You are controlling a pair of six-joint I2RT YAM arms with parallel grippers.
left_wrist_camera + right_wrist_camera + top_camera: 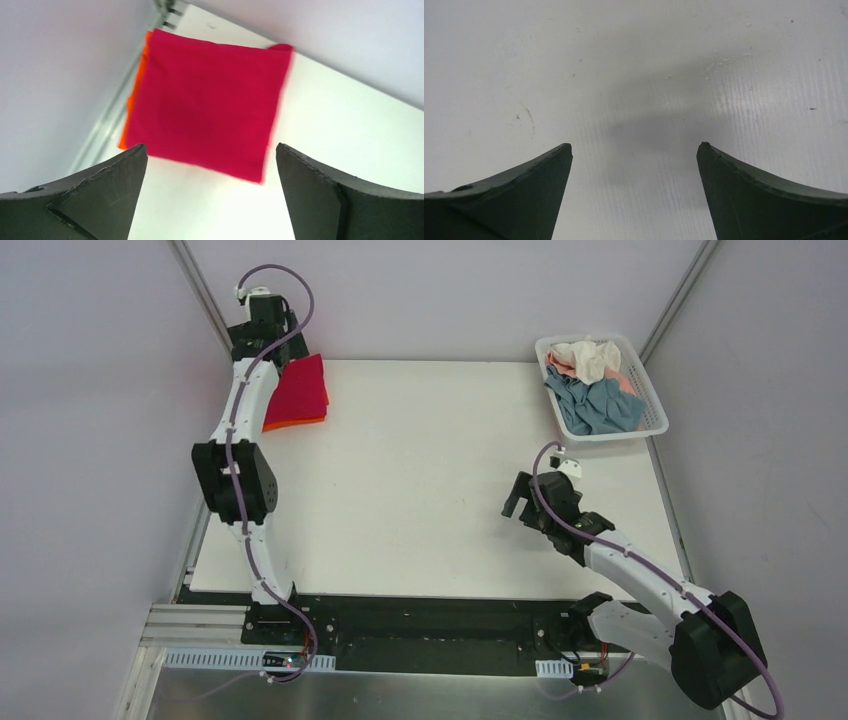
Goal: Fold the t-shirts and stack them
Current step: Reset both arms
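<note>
A folded crimson red t-shirt [300, 388] lies on a folded orange t-shirt [292, 424] at the table's far left. In the left wrist view the red shirt [205, 105] covers the orange one [134, 97], which shows only along one edge. My left gripper [262, 312] hangs above the far end of this stack, open and empty [211, 152]. Grey-blue [598, 406], cream [590, 358] and pale pink [560, 364] t-shirts lie crumpled in the white basket [652, 392]. My right gripper [522, 502] is open and empty over bare table [634, 150].
The white basket stands at the table's far right corner. Grey walls close in the left, back and right sides. The table's left edge [107, 120] and a metal rail run next to the folded stack.
</note>
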